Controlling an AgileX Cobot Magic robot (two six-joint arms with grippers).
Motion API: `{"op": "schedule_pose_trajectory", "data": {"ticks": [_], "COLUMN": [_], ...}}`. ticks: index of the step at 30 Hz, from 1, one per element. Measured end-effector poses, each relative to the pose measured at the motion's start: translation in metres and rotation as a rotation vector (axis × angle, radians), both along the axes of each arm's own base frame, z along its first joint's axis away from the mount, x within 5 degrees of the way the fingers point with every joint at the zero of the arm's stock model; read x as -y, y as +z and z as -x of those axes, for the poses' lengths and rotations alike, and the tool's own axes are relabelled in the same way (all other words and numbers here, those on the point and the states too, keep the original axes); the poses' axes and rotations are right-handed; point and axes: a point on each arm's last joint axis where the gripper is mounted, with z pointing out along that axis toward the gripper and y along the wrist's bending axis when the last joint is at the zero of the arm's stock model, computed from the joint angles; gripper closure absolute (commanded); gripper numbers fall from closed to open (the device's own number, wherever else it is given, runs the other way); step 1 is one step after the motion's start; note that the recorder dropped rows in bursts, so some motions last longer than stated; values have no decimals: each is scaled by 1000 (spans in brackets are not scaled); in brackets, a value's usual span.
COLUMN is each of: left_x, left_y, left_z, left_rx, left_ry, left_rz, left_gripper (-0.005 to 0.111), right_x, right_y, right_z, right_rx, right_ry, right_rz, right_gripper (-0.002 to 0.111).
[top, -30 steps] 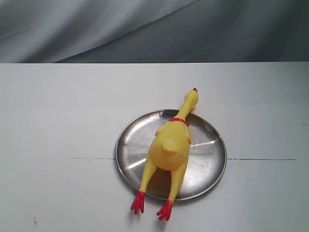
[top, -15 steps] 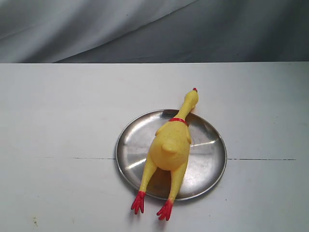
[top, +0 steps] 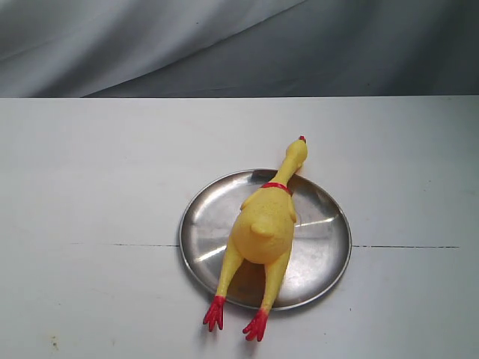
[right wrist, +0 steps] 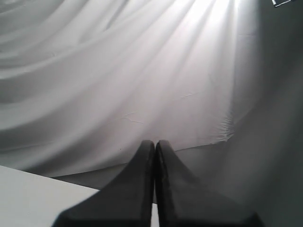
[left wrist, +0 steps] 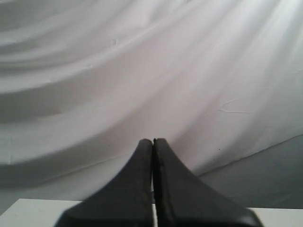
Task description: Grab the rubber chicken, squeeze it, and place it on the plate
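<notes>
Nearest the exterior camera, the two red feet of the long yellow rubber chicken (top: 263, 224) lie on the white table (top: 90, 194), just past the near rim of the round shiny silver metal plate (top: 322, 232). The legs cross that rim, and the plump body rests belly-down on the middle of the plate. Farther back, the red collar sits over the plate's far side, and the thin neck and head with its red comb tip reach beyond the far rim, angled slightly to the right. A thin dark seam (top: 404, 246) runs across the table and passes under the plate. Behind the table's far edge hangs a draped grey cloth (top: 150, 45).

Neither arm shows in the exterior view. In the left wrist view, the black left tool (left wrist: 152, 140) is closed, its two fingers pressed together with nothing between them, and points over a table edge at the cloth. The black right tool (right wrist: 155, 141) is likewise closed and empty, facing the cloth.
</notes>
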Motion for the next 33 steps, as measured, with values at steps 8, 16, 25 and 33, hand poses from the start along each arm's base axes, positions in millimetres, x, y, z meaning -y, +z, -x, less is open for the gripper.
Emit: {"op": "schedule_pose_trajectory", "data": {"ticks": [8, 16, 25, 33], "left_x": [0, 0, -3, -13], "left_y": [0, 0, 3, 9], "left_z": [0, 0, 1, 34], "left_rx": [1, 3, 10, 63], "left_ry": [1, 3, 47, 229], "left_rz": [0, -2, -98, -134], "left_gripper": [107, 107, 107, 107], "right_x": [0, 0, 0, 0], "right_y": [0, 0, 0, 0], "right_z": [0, 0, 0, 0], "right_rx": [-1, -1, -1, -3], "right_ry": [0, 0, 0, 1], "right_rz": [0, 0, -1, 0], "right_gripper": [108, 108, 108, 108]}}
